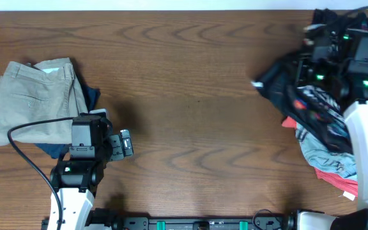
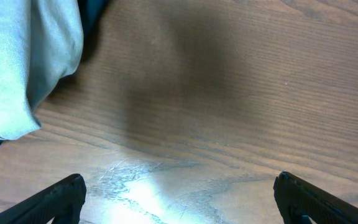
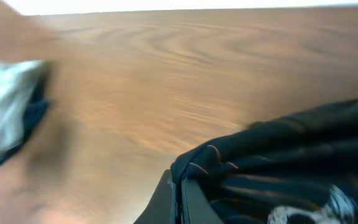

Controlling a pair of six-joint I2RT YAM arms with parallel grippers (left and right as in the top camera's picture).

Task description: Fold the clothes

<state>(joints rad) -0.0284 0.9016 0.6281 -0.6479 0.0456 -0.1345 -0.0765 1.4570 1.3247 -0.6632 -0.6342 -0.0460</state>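
Observation:
The black jersey (image 1: 299,92) with orange lines and white logos hangs bunched at the right side of the table, lifted by my right gripper (image 1: 315,45). In the right wrist view the fingers (image 3: 178,199) are pinched shut on a fold of the jersey (image 3: 291,155). My left gripper (image 1: 125,144) is open and empty over bare wood at the front left; its two black fingertips (image 2: 179,199) show wide apart in the left wrist view.
Folded khaki trousers (image 1: 34,99) lie on a dark blue garment (image 1: 91,96) at the left, also seen in the left wrist view (image 2: 23,62). A pile of light blue and red clothes (image 1: 328,160) lies at the right front under the jersey.

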